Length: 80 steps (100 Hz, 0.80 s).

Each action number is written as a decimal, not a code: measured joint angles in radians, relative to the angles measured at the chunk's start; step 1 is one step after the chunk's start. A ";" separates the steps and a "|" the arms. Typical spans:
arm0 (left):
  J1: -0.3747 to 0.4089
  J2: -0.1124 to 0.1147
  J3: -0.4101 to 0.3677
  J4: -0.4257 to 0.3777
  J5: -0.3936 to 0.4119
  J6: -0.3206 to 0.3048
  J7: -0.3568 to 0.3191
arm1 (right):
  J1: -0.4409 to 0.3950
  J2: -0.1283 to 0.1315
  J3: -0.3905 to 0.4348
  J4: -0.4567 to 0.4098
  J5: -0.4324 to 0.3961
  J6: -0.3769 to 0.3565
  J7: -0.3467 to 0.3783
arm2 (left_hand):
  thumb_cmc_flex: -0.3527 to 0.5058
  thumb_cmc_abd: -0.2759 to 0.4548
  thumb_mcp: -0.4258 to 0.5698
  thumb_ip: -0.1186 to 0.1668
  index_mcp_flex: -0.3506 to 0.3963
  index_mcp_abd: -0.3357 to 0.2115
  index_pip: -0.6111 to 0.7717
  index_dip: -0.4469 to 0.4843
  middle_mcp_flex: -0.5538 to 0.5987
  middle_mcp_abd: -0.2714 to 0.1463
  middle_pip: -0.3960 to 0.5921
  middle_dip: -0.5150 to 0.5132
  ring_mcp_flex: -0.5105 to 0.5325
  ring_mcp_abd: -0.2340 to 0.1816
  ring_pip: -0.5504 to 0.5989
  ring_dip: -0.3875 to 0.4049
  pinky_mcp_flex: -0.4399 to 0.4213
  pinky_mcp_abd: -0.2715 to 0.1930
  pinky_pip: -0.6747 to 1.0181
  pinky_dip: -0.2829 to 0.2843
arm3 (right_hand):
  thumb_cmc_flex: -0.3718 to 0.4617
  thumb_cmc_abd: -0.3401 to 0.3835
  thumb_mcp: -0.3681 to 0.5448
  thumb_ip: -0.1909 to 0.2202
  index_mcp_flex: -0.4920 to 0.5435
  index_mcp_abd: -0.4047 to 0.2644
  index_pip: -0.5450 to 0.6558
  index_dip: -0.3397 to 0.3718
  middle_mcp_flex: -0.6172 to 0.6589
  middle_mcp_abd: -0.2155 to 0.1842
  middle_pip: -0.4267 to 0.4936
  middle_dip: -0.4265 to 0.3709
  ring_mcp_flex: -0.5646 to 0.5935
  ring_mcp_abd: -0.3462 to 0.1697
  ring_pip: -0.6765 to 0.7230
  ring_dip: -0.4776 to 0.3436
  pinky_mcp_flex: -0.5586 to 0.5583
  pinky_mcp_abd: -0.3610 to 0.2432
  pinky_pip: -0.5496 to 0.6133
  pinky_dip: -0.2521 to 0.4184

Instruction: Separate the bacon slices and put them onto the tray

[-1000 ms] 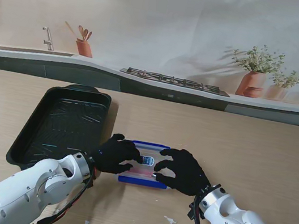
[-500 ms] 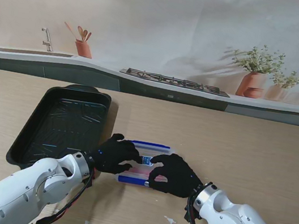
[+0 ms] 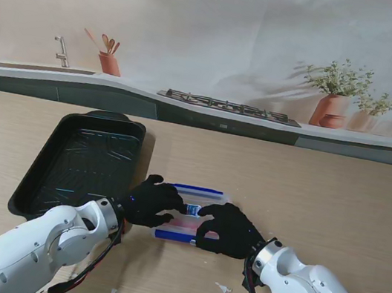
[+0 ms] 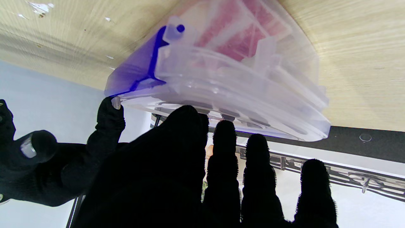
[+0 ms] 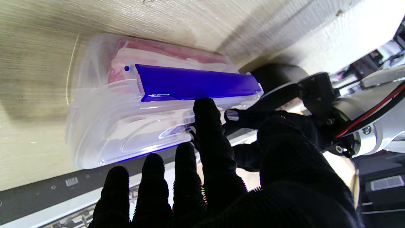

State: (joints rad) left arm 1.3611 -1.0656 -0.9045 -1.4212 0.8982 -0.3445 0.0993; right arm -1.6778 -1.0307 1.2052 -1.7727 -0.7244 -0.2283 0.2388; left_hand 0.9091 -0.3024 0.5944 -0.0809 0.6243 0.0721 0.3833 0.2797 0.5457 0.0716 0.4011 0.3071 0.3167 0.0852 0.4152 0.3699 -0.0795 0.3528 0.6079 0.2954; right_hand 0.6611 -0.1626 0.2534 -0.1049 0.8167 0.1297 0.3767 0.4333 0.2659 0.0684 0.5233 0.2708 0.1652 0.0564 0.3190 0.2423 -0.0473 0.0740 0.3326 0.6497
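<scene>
While the bacon [image 5: 164, 52] sits sealed inside the clear box [image 3: 192, 213] with blue clips, your left hand [image 3: 150, 201] rests spread on its lid from 9 o'clock, gripping nothing. Your right hand [image 3: 226, 229] presses from 3 o'clock, one finger under the blue clip [image 5: 196, 83]; whether it grips, you cannot tell. The black tray [image 3: 49, 167] lies on the counter [image 3: 323, 198] at 10 o'clock, just beside.

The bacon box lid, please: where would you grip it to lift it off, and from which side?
Probably by the blue clip along the long edge of the lid nearer to me. It sticks out as a ledge, so the right hand could hook fingertips under it, while the left hand steadies the box.
</scene>
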 measured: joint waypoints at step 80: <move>-0.008 0.001 0.009 0.003 -0.002 0.001 -0.001 | 0.023 0.003 -0.024 0.000 0.026 0.031 0.036 | 0.000 0.000 0.008 0.000 0.000 0.001 0.000 0.000 0.000 0.000 0.000 0.002 0.000 0.000 0.000 0.000 0.000 0.000 0.000 0.000 | 0.000 0.013 -0.008 0.000 -0.009 0.011 -0.012 0.000 -0.001 0.000 0.000 0.000 0.000 0.000 -0.012 -0.011 -0.002 0.000 0.000 0.000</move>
State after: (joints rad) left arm 1.3535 -1.0650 -0.8956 -1.4178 0.8964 -0.3433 0.0986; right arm -1.6547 -1.0278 1.1809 -1.7724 -0.6984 -0.1973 0.2751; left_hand 0.9089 -0.3024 0.6026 -0.0809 0.6241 0.0734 0.3833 0.2797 0.5457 0.0715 0.4011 0.3089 0.3169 0.0851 0.4153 0.3699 -0.0792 0.3528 0.6074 0.2951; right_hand 0.6607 -0.1494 0.2452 -0.1049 0.8075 0.1409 0.3643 0.4330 0.2650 0.0683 0.5232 0.2708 0.1651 0.0560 0.3071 0.2313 -0.0496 0.0736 0.3323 0.6496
